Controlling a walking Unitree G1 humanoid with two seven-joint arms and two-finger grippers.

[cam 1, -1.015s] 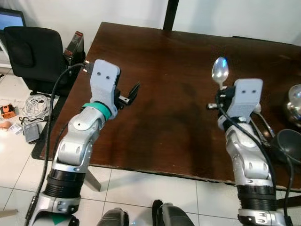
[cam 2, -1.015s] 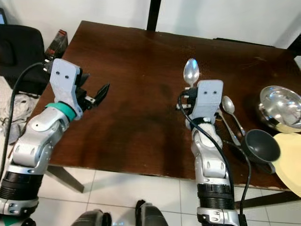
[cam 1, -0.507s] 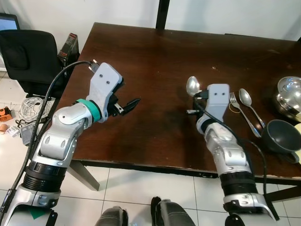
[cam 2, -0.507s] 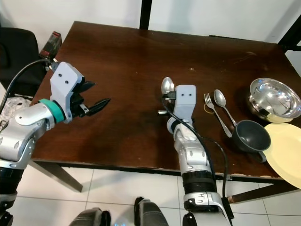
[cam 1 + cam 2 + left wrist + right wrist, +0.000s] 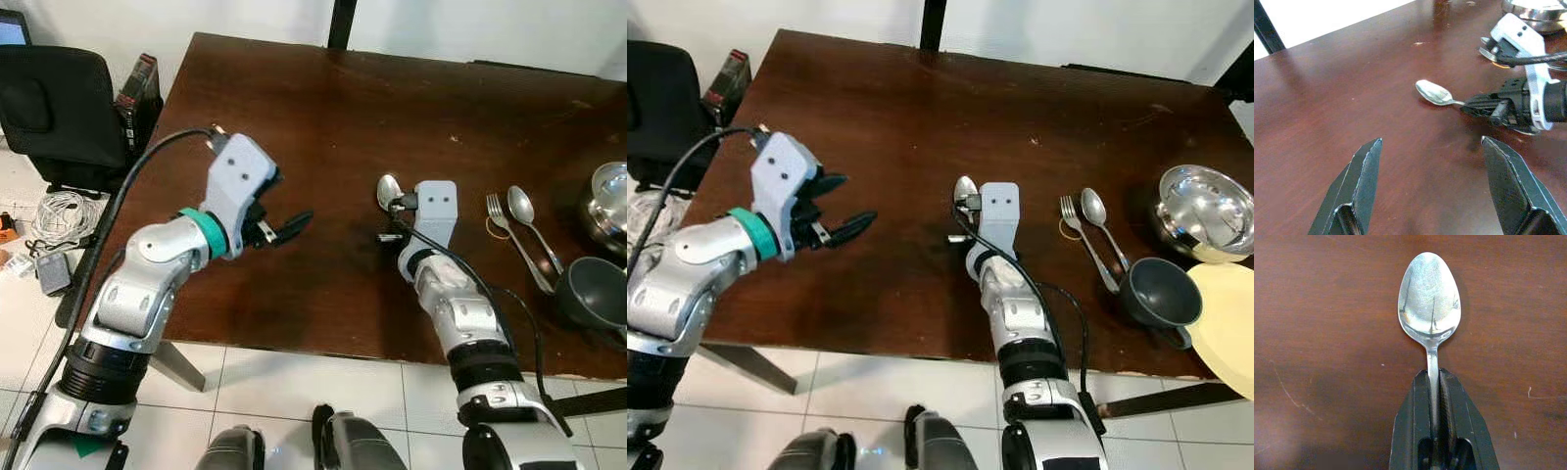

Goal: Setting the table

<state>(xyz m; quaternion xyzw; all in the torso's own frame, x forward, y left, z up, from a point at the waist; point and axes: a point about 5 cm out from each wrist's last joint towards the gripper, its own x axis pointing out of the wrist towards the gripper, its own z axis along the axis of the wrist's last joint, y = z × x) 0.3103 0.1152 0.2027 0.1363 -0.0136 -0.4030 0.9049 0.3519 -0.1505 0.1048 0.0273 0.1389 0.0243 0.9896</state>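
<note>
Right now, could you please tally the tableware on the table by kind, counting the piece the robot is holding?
Spoons: 2, one clamped in the right gripper, one lying beside the fork
Forks: 1
Steel bowls: 1
Dark grey mugs: 1
Yellow plates: 1
Total: 6

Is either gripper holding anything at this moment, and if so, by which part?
The right gripper holds a spoon by its handle, fingers shut just below the bowl. The left gripper is open over the table and holds nothing.
</note>
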